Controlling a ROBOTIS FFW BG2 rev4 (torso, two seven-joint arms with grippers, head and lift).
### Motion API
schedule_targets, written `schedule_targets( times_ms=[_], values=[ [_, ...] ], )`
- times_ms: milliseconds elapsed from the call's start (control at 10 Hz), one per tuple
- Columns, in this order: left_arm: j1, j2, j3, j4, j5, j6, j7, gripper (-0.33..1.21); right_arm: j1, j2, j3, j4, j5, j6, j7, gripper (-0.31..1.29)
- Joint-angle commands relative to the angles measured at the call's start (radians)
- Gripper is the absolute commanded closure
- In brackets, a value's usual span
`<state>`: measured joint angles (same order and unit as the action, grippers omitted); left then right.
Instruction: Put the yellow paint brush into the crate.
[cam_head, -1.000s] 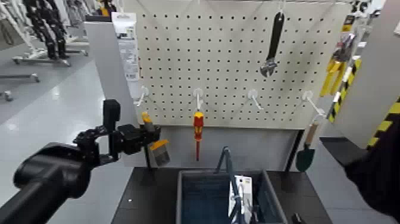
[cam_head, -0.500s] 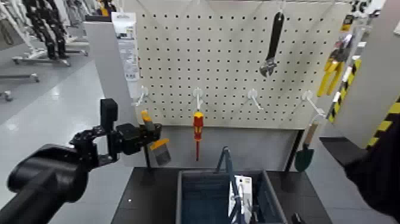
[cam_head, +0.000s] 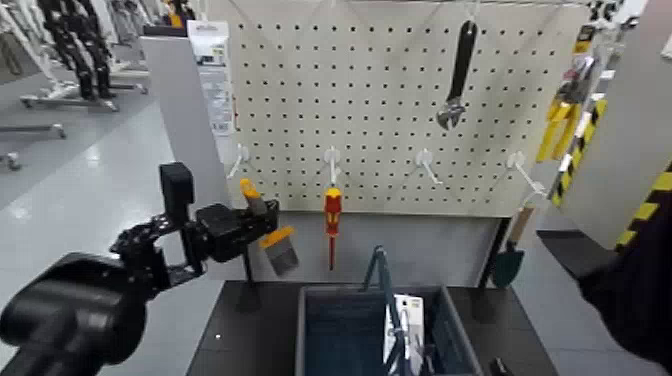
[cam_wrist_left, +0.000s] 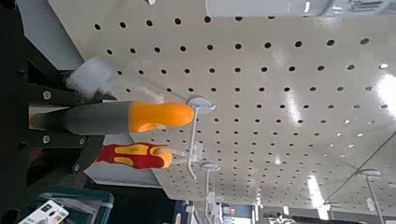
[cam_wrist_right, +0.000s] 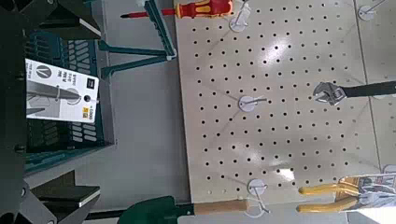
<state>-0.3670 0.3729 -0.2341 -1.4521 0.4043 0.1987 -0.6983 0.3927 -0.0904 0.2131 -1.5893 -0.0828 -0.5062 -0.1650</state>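
- Flat paint brush, orange-yellow and grey handle, yellow ferrule, grey bristles: held in air before the cream perforated metal pegboard, near its lower edge; outside the crate.
- Brush long axis steeply slanted in head view: orange handle end up and to the left, bristles down and to the right.
- Left end effector: clamped on the brush's grey handle; orange end projects past the grip.
- Left arm: reaches in from lower left, wrist raised, end effector pointing right and toward the board.
- Right end effector: fingers apart, nothing between them; low, by the crate's right side.
- Crate, dark grey-blue plastic, thick rim, folding handle: on the black counter, lower than the brush and to its right. White printed package inside.
- Red-and-yellow screwdriver: hanging vertical, just right of the brush.
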Motion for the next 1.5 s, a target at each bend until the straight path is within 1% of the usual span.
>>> schedule_targets(
  times_ms=[100, 300, 500, 600, 800, 1000, 1500],
  values=[
    [0.054, -0.012, 0.032, -0.106, 0.008, 0.034, 0.020, 1.18, 0.000, 0.000, -0.001, 0.002, 0.000, 0.000, 0.001, 0.13],
    [0.071, -0.025, 0.032, -0.174, 0.019, 0.062, 0.031, 1.18, 0.000, 0.001, -0.001, 0.003, 0.000, -0.003, -0.001, 0.13],
    [0.063, -0.022, 0.002, -0.186, 0.079, 0.071, 0.040, 1.18, -0.005, 0.000, 0.002, 0.008, 0.000, -0.005, 0.001, 0.13],
    [0.059, -0.019, -0.022, -0.169, 0.143, 0.062, 0.048, 1.18, -0.005, -0.002, 0.003, 0.009, -0.002, -0.006, 0.001, 0.13],
    [0.059, -0.022, -0.065, -0.131, 0.243, 0.042, 0.054, 1.18, -0.006, 0.000, 0.003, 0.012, -0.003, -0.011, -0.001, 0.13],
    [0.059, -0.025, -0.105, -0.096, 0.298, 0.022, 0.056, 1.18, -0.006, 0.000, 0.003, 0.014, -0.005, -0.012, -0.001, 0.13],
    [0.065, -0.043, -0.175, 0.009, 0.387, -0.007, 0.056, 1.18, -0.006, 0.000, 0.005, 0.014, -0.006, -0.014, -0.001, 0.13]
  ],
)
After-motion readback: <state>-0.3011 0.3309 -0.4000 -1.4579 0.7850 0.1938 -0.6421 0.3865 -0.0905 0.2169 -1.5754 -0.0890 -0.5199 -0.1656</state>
